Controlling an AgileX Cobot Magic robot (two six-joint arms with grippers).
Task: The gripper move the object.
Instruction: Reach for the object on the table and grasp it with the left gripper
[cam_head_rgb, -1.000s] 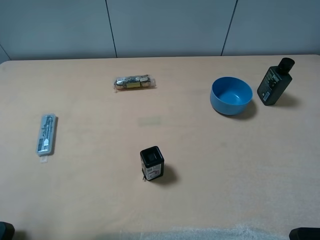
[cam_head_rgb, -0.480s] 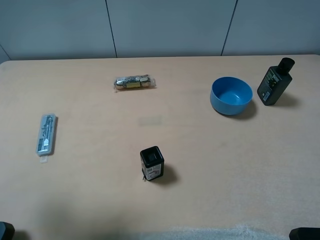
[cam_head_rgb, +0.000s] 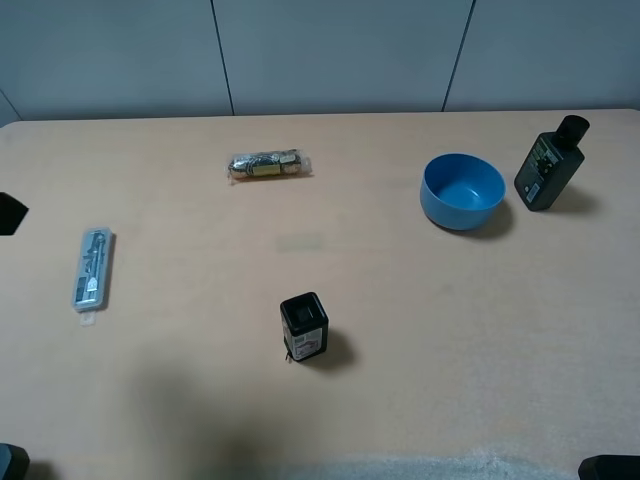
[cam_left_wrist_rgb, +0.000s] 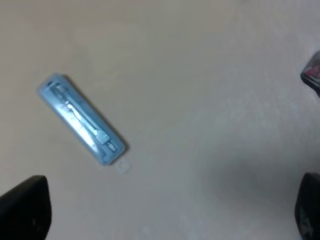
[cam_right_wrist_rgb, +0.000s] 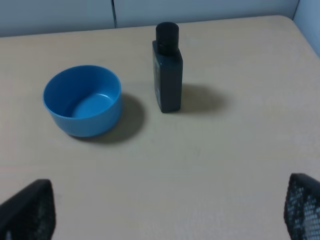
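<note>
While our left gripper (cam_left_wrist_rgb: 165, 207) hangs wide open and empty near the blister pack (cam_head_rgb: 92, 267), we risk grabbing it instead of the box (cam_head_rgb: 304, 327) at four o'clock.

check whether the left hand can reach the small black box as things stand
Probably yes. The left hand is open near the blister pack, and the small black box stands alone on the table with nothing between them.
</note>
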